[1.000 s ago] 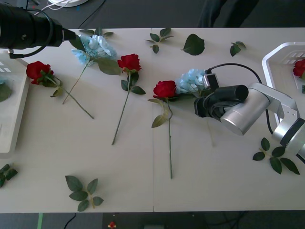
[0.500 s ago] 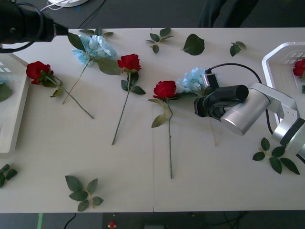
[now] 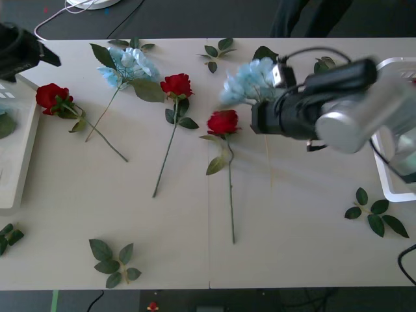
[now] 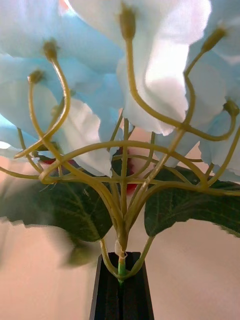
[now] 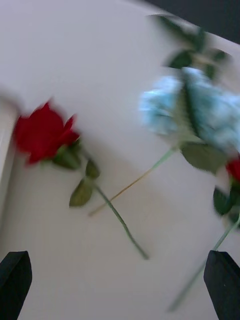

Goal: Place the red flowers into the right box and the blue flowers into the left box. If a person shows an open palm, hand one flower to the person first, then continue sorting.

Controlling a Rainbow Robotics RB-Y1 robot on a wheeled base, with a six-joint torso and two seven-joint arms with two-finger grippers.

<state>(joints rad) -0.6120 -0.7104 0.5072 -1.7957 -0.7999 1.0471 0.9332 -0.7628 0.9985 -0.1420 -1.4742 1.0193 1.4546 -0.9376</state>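
White tabletop [image 3: 169, 240] is spread with loose flowers and leaf sprigs, with a dark floor seen beyond its far edge. The right gripper [image 3: 257, 119] is held above the middle of the table, its black fingers [image 4: 121, 292] pressed together on the stem of a blue flower [image 3: 250, 81]; the pale bloom is carried just beyond the fingertips, and the thin stem [image 3: 268, 162] hangs on the near side. A red rose [image 3: 223, 121] lies on the table just to the left of this gripper, and another rose [image 3: 176, 84] lies farther left. The right box [image 3: 389, 68] is seen behind the right arm at the table's right edge; what it holds cannot be made out.

The left gripper [image 5: 120, 282] is held at the far left of the table, its two black fingers [image 5: 15, 277] set wide apart with nothing between them. Ahead of it lie a red rose [image 5: 44, 132] and a second blue flower [image 5: 200, 112]. The left box [image 3: 16, 146] is seen below the left arm at the table's left edge, with a green leaf [image 3: 5, 125] lying in it.
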